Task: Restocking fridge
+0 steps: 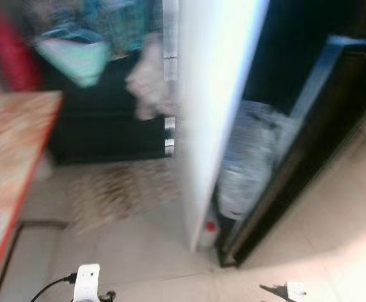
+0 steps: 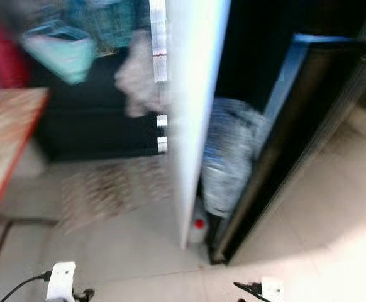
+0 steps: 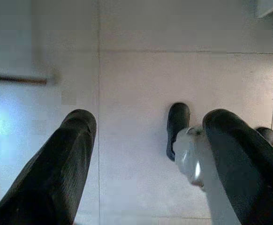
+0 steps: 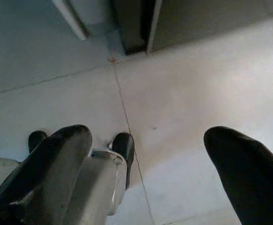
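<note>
Pale floor tiles (image 1: 139,251) run up to a fridge whose white door (image 1: 214,113) stands ajar, the head views smeared by motion. Between the door and the dark frame sit clear plastic-wrapped things (image 1: 252,157), with a small red-capped bottle (image 1: 209,231) at the foot. A reddish tabletop (image 1: 13,163) edges the robot's left. The left claw (image 3: 146,154) hangs released and empty over the tiles, and the right claw (image 4: 146,164) likewise, fingers spread near the fridge's base. My worry: with vision this blurred while walking, an arm or leg could clip the door's edge or knock the low bottle.
</note>
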